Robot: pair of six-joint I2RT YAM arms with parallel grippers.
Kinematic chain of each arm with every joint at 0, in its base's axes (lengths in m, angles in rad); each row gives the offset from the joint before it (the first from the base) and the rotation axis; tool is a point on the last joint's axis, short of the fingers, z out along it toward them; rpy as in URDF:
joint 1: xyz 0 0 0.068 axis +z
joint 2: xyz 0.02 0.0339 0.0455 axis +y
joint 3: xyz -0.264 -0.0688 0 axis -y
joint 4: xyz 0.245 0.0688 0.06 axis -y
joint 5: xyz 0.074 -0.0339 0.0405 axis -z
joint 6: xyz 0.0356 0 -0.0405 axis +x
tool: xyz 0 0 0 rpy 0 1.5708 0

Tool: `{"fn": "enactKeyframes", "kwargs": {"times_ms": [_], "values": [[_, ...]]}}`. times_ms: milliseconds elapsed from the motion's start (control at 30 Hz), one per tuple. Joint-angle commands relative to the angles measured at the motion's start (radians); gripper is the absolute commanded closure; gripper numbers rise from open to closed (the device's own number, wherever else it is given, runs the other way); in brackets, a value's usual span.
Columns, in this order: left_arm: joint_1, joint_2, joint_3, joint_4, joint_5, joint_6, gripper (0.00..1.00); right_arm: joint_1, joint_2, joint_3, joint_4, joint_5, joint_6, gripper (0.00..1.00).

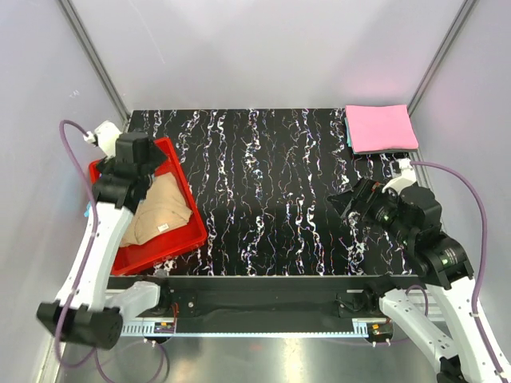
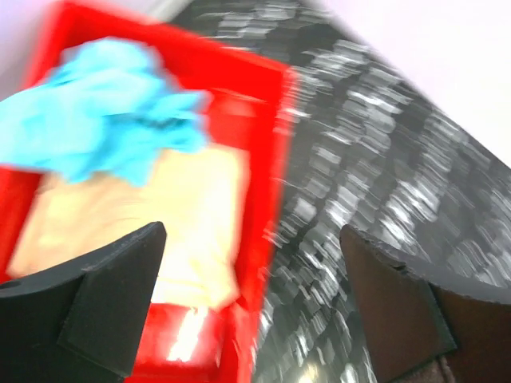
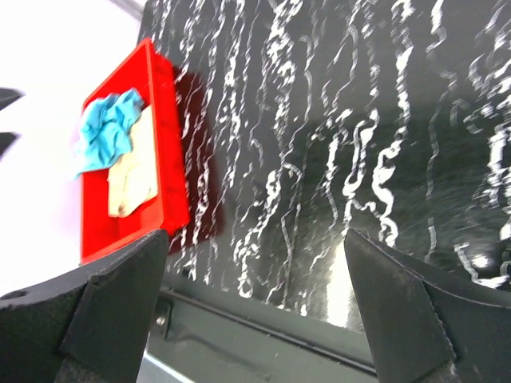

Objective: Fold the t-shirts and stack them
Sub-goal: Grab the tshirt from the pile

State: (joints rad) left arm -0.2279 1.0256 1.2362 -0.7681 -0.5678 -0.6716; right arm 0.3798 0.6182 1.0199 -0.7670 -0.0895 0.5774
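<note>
A folded pink t-shirt (image 1: 381, 128) lies at the table's back right corner, with a thin turquoise edge (image 1: 349, 140) showing under its left side. A tan t-shirt (image 1: 164, 211) lies in the red tray (image 1: 172, 249) at the left. A crumpled turquoise t-shirt (image 2: 112, 112) lies on the tan one (image 2: 160, 207) at the tray's far end; my left arm hides it in the top view. My left gripper (image 2: 251, 239) is open and empty above the tray's right rim (image 2: 275, 159). My right gripper (image 1: 345, 203) is open and empty above the table's right side.
The black marbled table top (image 1: 271, 191) spans between the tray and the pink shirt. Grey walls enclose the left, back and right. The right wrist view shows the tray (image 3: 172, 159), the turquoise cloth (image 3: 108, 132), the tan cloth (image 3: 132, 179) and the table's front rail (image 3: 263, 327).
</note>
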Motion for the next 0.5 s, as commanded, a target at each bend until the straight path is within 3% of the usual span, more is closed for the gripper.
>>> {"fn": "enactKeyframes", "kwargs": {"times_ms": [0,100,200,400,467], "values": [[0.163,0.073,-0.067,0.013,-0.018,-0.150,0.05,0.005,-0.015,-0.037,0.078,-0.102,0.053,0.00],[0.277,0.116,-0.174,0.111,0.005,-0.224,0.05,0.005,-0.024,-0.044,0.080,-0.150,0.073,0.00],[0.369,0.181,-0.244,0.296,0.077,-0.180,0.02,0.004,-0.046,-0.053,0.098,-0.162,0.107,0.00],[0.461,0.513,-0.094,0.213,0.108,-0.192,0.01,0.004,-0.057,-0.012,0.077,-0.190,0.087,0.00],[0.479,0.589,-0.038,0.216,0.120,-0.184,0.07,0.004,-0.063,0.006,0.052,-0.168,0.064,0.00]]}}
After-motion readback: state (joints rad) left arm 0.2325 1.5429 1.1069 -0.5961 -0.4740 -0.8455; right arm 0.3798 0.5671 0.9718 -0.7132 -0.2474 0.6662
